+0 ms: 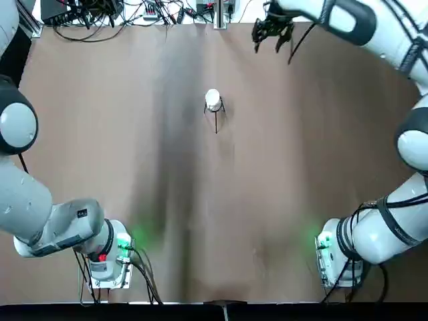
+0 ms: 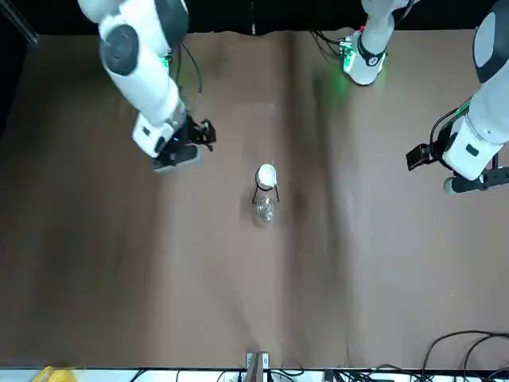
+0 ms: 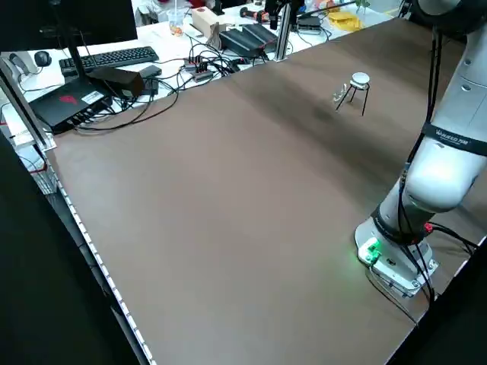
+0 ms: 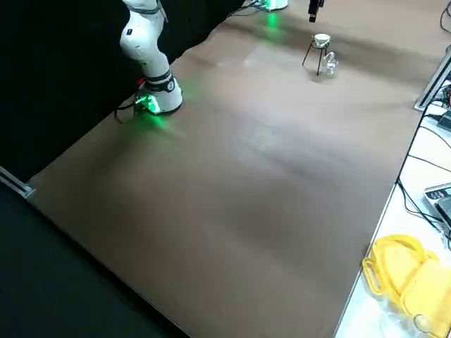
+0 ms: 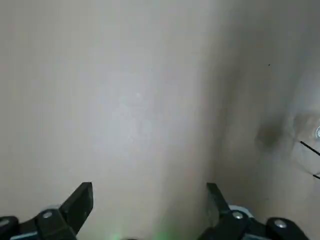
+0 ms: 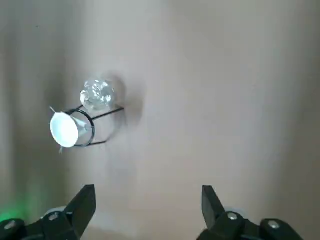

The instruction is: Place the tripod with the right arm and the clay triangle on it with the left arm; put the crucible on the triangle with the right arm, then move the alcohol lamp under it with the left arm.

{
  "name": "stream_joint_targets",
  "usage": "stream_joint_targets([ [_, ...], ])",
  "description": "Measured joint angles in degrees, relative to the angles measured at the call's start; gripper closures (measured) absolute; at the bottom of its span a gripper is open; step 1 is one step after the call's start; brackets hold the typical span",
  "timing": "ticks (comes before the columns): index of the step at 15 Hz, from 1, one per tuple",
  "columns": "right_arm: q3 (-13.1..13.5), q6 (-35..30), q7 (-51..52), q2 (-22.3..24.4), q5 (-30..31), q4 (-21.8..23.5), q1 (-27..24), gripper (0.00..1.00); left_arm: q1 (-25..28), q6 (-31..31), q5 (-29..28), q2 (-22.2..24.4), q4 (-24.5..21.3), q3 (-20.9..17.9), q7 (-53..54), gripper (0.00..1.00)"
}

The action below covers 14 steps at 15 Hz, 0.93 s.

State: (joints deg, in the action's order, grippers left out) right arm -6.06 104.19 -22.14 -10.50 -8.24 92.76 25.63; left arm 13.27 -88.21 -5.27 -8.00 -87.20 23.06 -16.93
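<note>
The right gripper (image 6: 149,212) hangs wide open and empty over bare surface (image 1: 267,200), the left gripper (image 5: 150,212) likewise, both well apart from the black tripod (image 6: 86,128). The crucible (image 6: 64,129) sits atop it, hiding most of the clay triangle; the clear alcohol lamp (image 6: 97,94) stands just beside the legs, and cables (image 1: 100,20) crowd the far edge.

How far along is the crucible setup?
Looks nearly finished: the tripod stands on the table and the crucible sits at its top. The alcohol lamp is down by the legs; I can't confirm it's centred underneath. Both claws are open, nothing in hand. Left, maybe: nudging the lamp, backing off.
</note>
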Motion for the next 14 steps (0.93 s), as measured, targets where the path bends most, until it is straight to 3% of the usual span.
stream_joint_targets([
  [2,0.4,1.65,-2.36,-1.76,0.08,-0.09,1.19,0.07,0.0,0.0,0.0,0.0,-0.01,0.03,-0.02,0.01],
  [4,1.69,-2.46,-1.44,-0.94,0.69,-1.6,-1.35,0.07,-0.03,-0.03,0.23,-0.09,-0.01,0.04,-0.59,0.01],
  [7,2.71,-13.92,9.12,3.03,0.81,-5.58,-12.43,0.06,-0.06,-0.05,0.24,-0.4,-0.02,0.06,-1.37,0.01],
  [9,3.08,-17.64,15.06,6.29,2.1,-6.25,-19.94,0.02,0.12,-0.08,0.24,-0.41,0.0,0.06,-1.37,0.01],
  [14,2.98,-19.76,20.23,11.67,6.92,-4.35,-26.37,0.0,0.18,-0.1,0.24,-0.38,0.12,0.05,-1.37,0.01],
])
